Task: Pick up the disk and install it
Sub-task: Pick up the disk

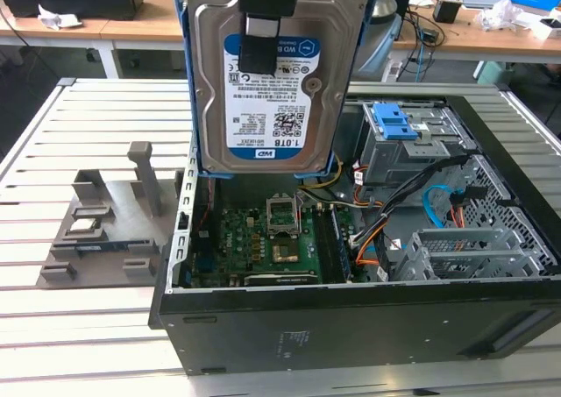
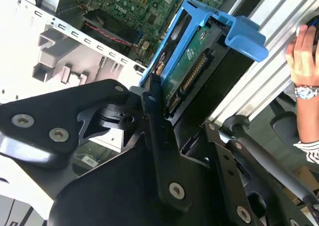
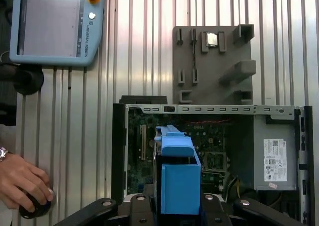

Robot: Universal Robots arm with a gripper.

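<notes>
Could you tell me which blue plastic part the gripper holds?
The blue frame around the silver labelled hard drive, above the case; the bare blue latch plate lies inside it.

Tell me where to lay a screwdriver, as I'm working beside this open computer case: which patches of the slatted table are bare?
Bare slats of the table lie on the exterior view's left, between the grey fixture plate and the near edge, and beyond the plate. Crowded: the computer case interior, with the disk held above by the tool.
</notes>
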